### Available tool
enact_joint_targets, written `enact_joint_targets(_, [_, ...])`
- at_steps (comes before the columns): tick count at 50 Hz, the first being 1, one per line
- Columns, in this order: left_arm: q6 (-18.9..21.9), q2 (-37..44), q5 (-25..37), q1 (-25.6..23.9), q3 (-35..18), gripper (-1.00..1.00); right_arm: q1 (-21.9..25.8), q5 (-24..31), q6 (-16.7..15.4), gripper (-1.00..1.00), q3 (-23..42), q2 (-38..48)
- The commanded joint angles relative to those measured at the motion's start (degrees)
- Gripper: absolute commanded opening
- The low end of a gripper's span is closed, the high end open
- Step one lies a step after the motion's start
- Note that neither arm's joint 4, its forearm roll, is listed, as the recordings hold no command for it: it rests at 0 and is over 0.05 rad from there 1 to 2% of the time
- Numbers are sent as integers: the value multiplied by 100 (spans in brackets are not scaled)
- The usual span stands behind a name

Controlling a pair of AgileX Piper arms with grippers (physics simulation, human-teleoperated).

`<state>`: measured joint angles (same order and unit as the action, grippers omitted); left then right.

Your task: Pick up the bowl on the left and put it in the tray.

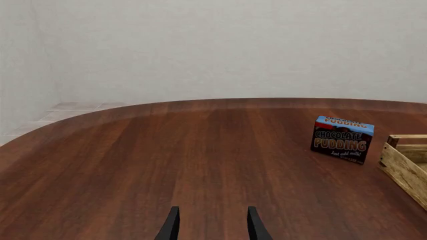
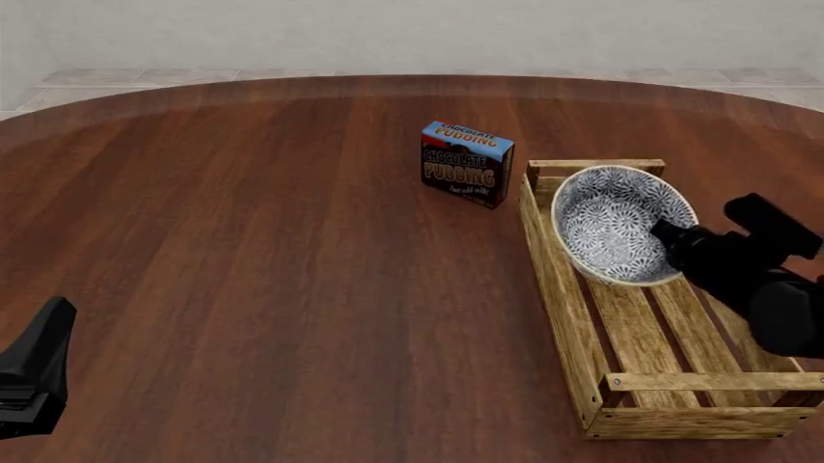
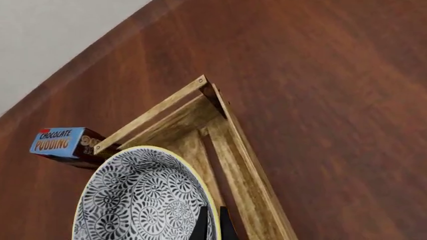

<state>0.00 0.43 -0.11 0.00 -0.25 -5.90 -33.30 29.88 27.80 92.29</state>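
Note:
The bowl point(image 2: 616, 224), white with a dark floral pattern and a pale rim, hangs tilted over the far end of the tray point(image 2: 563, 294), its opening facing the front camera. My right gripper point(image 2: 666, 234) is shut on the bowl's right rim. In the right wrist view the fingertips point(image 3: 202, 224) pinch the rim of the bowl point(image 3: 137, 200) above the tray's wooden slats point(image 3: 245, 170). I cannot tell whether the bowl touches the tray. My left gripper point(image 2: 52, 323) is at the near left, open and holding nothing. Its gap point(image 1: 213, 227) shows only bare table.
A dark chocolate pudding box point(image 2: 466, 164) stands upright just left of the tray's far end. It also shows in the wrist views, pudding box point(image 1: 341, 139) beside the tray's corner point(image 1: 405, 165). The round wooden table ends at its far edge point(image 2: 412, 79).

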Motion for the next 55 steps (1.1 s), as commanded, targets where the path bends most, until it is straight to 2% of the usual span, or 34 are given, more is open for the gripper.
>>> enact_joint_targets(1, [0, 0, 0, 0, 0, 100, -11, -88, 26, -100, 48, 136])
enact_joint_targets(26, [0, 0, 0, 0, 0, 100, -37, -178, 41, -100, 67, 295])
enact_joint_targets(27, [0, 0, 0, 0, 0, 100, -25, -189, 44, 100, 69, 302])
enact_joint_targets(43, [0, 0, 0, 0, 0, 100, 3, -227, 8, 100, -59, 79])
enact_joint_targets(55, [0, 0, 0, 0, 0, 100, 96, 74, -100, 100, -413, -912])
